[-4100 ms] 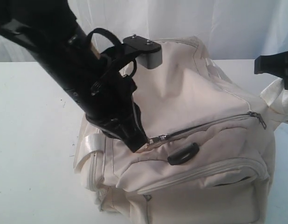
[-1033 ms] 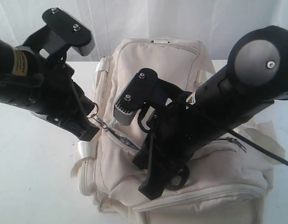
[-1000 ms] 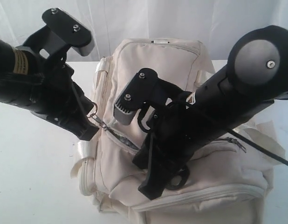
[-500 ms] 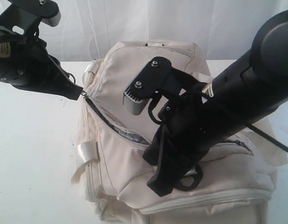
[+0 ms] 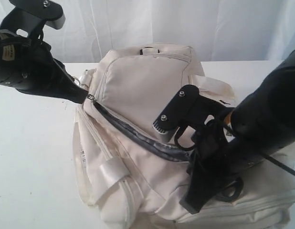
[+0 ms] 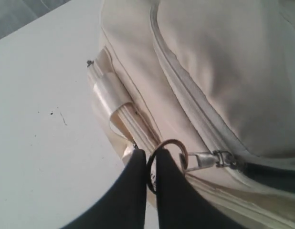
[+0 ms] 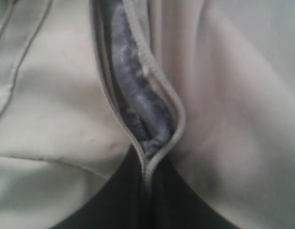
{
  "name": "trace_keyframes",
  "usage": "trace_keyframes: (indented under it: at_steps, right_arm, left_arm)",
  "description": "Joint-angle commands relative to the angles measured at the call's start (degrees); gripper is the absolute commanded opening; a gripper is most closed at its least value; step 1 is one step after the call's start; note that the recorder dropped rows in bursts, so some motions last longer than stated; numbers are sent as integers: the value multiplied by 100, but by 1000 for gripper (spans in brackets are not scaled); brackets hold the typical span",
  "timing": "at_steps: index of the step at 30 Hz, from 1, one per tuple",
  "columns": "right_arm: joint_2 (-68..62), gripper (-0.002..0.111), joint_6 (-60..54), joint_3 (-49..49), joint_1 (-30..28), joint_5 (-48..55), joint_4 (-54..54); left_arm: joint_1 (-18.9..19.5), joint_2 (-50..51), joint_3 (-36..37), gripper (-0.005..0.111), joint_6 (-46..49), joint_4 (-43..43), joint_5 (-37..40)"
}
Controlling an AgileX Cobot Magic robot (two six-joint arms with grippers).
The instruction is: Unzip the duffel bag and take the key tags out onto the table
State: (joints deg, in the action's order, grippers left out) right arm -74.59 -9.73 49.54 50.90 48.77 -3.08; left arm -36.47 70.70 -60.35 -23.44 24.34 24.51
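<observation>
Clamping left gripper (image 6: 147,155): I've got it pinched tight on the metal pull ring (image 6: 169,141), up at the far-left end of the zipper.
Duffel bag (image 5: 138,81): sitting on the middle of the table (image 5: 33,157), between my two arms and touching both tools.
Right gripper (image 7: 145,164): fingers clenched on the bag's zipper seam at the near-right end of the gap.
Zipper gap: parted, with grey lining (image 5: 138,136) showing from one gripper across to the other.

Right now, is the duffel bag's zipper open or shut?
Open: the zipper of the duffel bag gapes, grey lining showing between the left fingers on its pull and the right fingers.
</observation>
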Motion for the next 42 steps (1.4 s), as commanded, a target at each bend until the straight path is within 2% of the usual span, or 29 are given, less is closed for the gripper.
trace_keyframes:
  at_steps: [1, 9, 16, 20, 23, 27, 29, 30, 31, 32, 34, 36, 38, 40, 42]
  right_arm:
    - [-28, 0, 845, -424, -68, 2119, -1474]
    - [-28, 0, 1901, -496, -68, 2119, -2604]
    - [-28, 0, 2352, -496, -84, 2119, -3363]
    - [-28, 0, 2519, -496, -279, 2119, -3664]
    - [-28, 0, 2568, -496, -304, 2119, -3247]
    - [17, 1, 1856, -378, -293, 1977, -1914]
    - [132, 10, 1451, -210, -293, 1826, -1152]
    - [224, 20, 1271, -35, -293, 1826, -819]
    - [287, 27, 1234, 59, -293, 1826, -733]
    - [423, 39, 1155, 207, -293, 1813, -723]
    - [631, 52, 802, 439, -293, 1616, -723]
    - [817, 54, 779, 757, -293, 1345, -688]
    - [953, 54, 677, 1043, -293, 1008, -373]
    - [982, 54, 74, 1131, -293, 515, 433]
    - [855, 54, -866, 1097, -284, -52, 1863]
  left_arm:
    - [266, -141, -45, 0, -15, 1235, 328]
    - [266, -141, -45, 0, -15, 1369, 554]
    - [266, -254, -45, 0, -15, 1446, 893]
    - [266, -464, -45, 0, -15, 1446, 1044]
    - [266, -573, -45, 0, -15, 1354, 1044]
    - [266, -599, -45, 0, 55, 828, 994]
    - [266, -534, -45, 0, 600, 368, 905]
    - [266, -456, -45, 0, 830, 169, 840]
    - [266, -410, -45, 0, 887, 95, 795]
    - [266, -310, -45, 0, 1065, -126, 739]
    - [266, -194, -45, 0, 1091, -202, 672]
    - [266, -131, -45, 0, 1275, -317, 596]
    - [266, -131, -45, 0, 1688, -787, 480]
    - [256, -131, -45, 0, 2125, -1305, 272]
    - [256, -131, -45, 0, 2581, -1719, 189]
